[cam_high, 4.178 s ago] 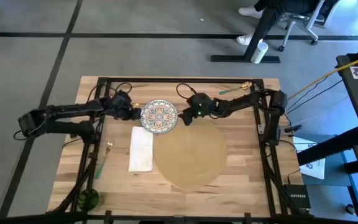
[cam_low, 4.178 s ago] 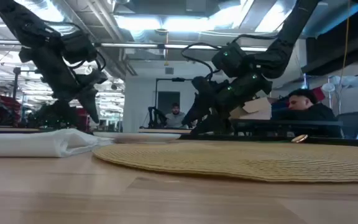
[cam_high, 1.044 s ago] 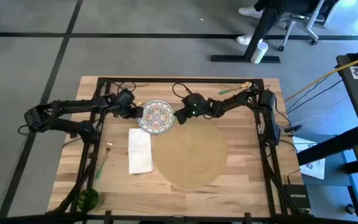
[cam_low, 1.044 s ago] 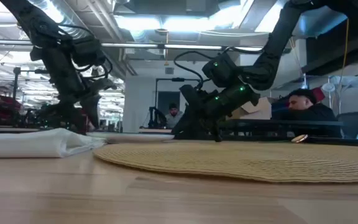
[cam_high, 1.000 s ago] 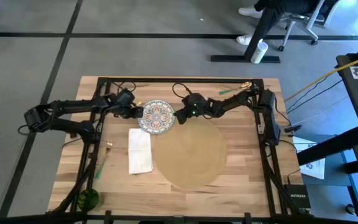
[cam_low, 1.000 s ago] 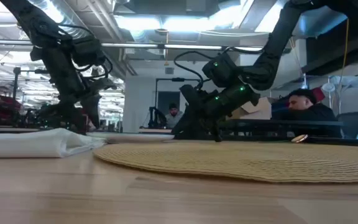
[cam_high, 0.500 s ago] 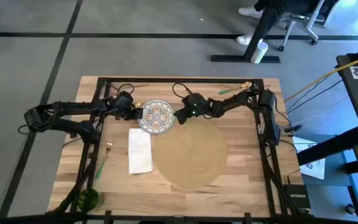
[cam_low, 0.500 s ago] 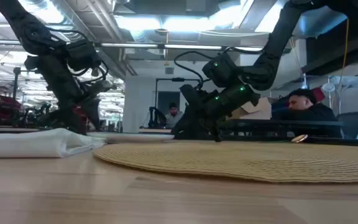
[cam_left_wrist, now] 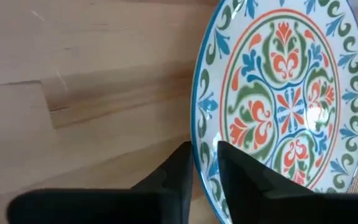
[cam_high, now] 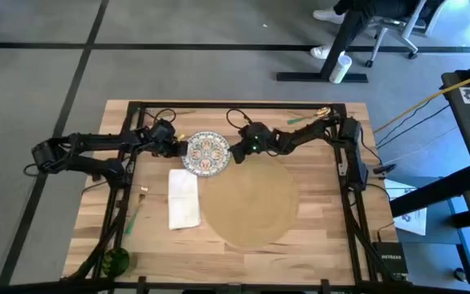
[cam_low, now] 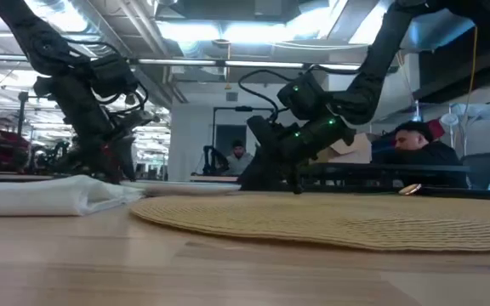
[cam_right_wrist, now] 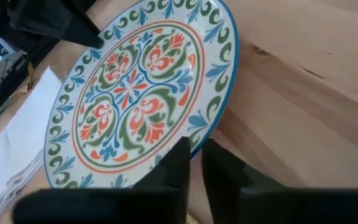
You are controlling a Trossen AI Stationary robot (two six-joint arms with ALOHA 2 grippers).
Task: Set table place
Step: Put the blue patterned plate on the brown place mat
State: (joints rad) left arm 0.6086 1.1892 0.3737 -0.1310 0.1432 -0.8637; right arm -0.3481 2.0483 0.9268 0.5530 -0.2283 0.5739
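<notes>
On table (cam_high: 317,237), round place (cam_high: 250,202) lies flat beside plate (cam_high: 208,153).

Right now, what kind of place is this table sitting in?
Probably an open-plan robotics lab or workshop. The wooden table stands on grey concrete, an office chair and desk are just beyond it, and the low view shows an exposed ceiling with strip lights and a person seated nearby.

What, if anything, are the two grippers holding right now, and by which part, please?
Both hold the patterned plate by its rim: the left gripper and right gripper pinch opposite edges.
</notes>
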